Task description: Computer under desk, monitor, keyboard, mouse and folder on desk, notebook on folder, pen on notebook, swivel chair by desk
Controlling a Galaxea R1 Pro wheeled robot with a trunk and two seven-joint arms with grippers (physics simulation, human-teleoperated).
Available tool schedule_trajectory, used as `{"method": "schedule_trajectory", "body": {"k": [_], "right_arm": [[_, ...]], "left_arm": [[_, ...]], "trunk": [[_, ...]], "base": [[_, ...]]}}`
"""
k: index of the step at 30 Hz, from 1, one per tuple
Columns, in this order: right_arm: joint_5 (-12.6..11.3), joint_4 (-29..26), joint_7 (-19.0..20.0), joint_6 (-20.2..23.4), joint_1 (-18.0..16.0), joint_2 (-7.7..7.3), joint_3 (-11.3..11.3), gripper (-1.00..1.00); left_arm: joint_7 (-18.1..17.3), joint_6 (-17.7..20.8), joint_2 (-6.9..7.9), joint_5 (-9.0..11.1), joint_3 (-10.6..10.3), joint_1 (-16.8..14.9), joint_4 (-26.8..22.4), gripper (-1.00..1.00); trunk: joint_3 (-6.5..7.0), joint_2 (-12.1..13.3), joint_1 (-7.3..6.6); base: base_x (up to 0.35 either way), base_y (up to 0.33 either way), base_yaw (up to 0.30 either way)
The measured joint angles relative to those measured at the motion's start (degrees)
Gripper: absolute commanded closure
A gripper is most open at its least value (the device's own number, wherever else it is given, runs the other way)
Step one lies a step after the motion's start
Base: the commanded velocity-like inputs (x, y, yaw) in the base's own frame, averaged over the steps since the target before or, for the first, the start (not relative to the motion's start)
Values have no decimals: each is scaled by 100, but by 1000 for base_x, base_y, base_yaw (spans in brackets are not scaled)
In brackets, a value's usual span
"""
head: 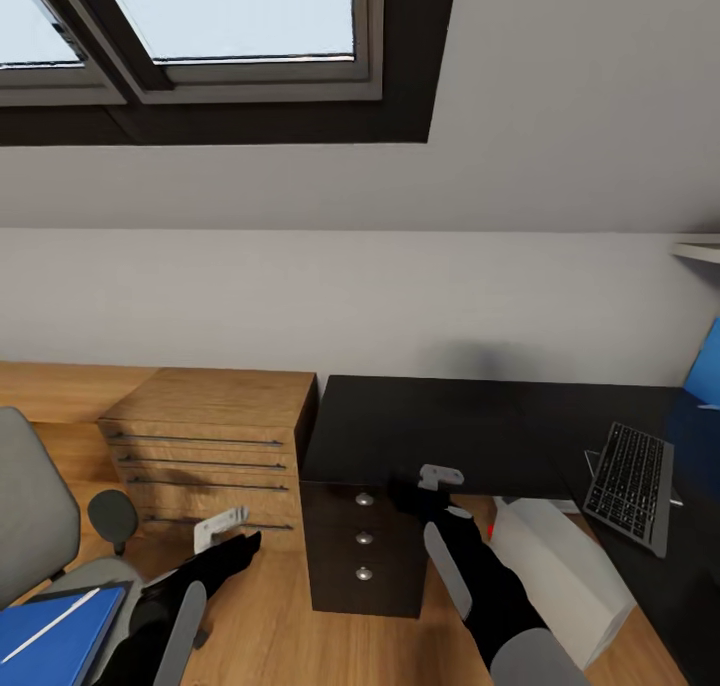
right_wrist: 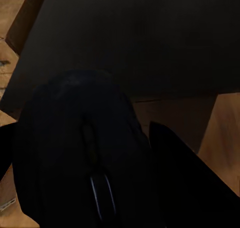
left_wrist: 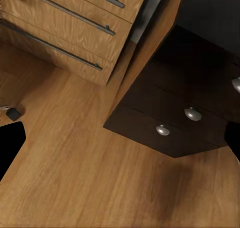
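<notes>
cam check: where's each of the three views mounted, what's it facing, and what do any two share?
Head view: on the head, looking forward and down at the desk, wooden chest and skylight; both arms show.
Left wrist view: on the left arm, facing the floor and desk drawers; dark finger edges show.
Right wrist view: on the right arm, facing the desk; the right gripper holds a mouse.
Shared: head and left wrist both see the knobbed drawers and chest.
</notes>
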Motion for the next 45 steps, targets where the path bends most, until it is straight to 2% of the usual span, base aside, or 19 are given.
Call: {"method": "schedule_trajectory", "body": {"k": [4,7,11,19,24,32,39,45], "right_arm": [[11,13,-35,-452,9,10,51,100],[16,26,-40,-588,10,4,58,100],[25,60,-44,-619,11,8,69,100],[29,303,-36,-652,11,18,546,100],[27,375,-38,-834,11,18,574,100],[26,420,-38,-881,11,18,609,100],[41,495,5,-882,12,7,684,100],[177,595,22,-898,13,-10,1004,100]], "left_arm": [[3,-6,0,-3,-29,0,21,-100],[-10,-8,0,-6,-37,1,25,-100],[6,-8,2,-8,-44,1,26,-100],[10,-7,-1,-12,-39,0,25,-100],[10,-7,-1,-6,-39,0,25,-100],[11,-7,-1,-5,-39,0,25,-100],[11,-7,-1,-6,-40,0,26,-100],[11,-7,-2,-2,-44,0,26,-100]], "trunk": [[-14,-1,0],[-28,0,-1],[-47,0,-2],[-85,0,0],[-108,0,0],[-146,0,0],[-171,-1,-3],[-174,-1,-2]], "base": [[2,-27,187],[100,-183,223],[195,-247,231],[105,-111,236],[2,-2,236],[3,0,236],[214,0,143],[269,0,14]]}}
